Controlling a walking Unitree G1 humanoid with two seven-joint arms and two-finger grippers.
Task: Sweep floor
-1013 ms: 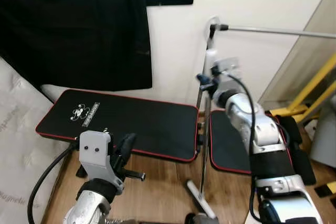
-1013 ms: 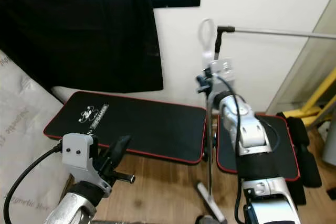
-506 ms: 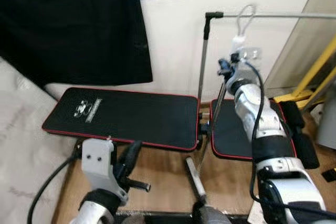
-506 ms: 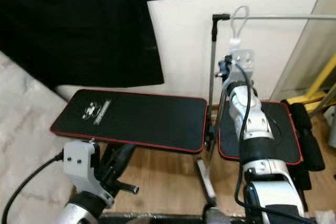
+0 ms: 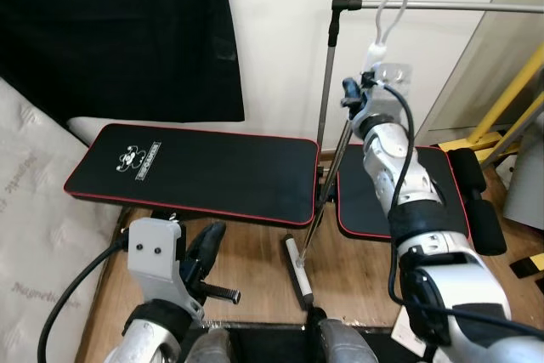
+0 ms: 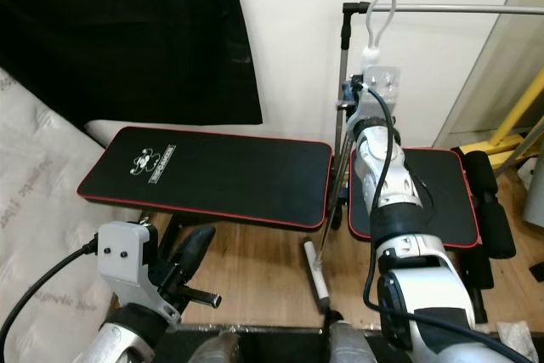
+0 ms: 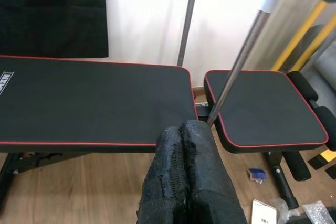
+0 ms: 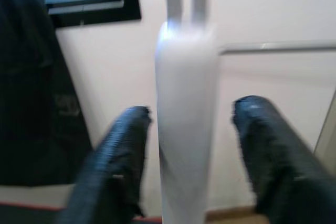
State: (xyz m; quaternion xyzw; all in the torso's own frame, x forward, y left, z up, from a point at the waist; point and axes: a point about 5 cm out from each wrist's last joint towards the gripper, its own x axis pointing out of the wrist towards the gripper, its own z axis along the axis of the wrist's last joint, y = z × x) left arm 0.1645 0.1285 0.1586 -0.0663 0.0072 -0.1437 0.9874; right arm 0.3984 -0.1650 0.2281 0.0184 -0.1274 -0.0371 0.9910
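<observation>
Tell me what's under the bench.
Under the bench: wood floor and dark frame legs. The broom head lies on the floor just in front. The floor beneath the pads is hidden.

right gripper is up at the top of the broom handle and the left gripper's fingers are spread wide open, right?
Not quite. The right gripper is at the top of the broom handle, but the left gripper is shut, not spread: the left wrist view shows its two black fingers pressed together with nothing between them.
</observation>
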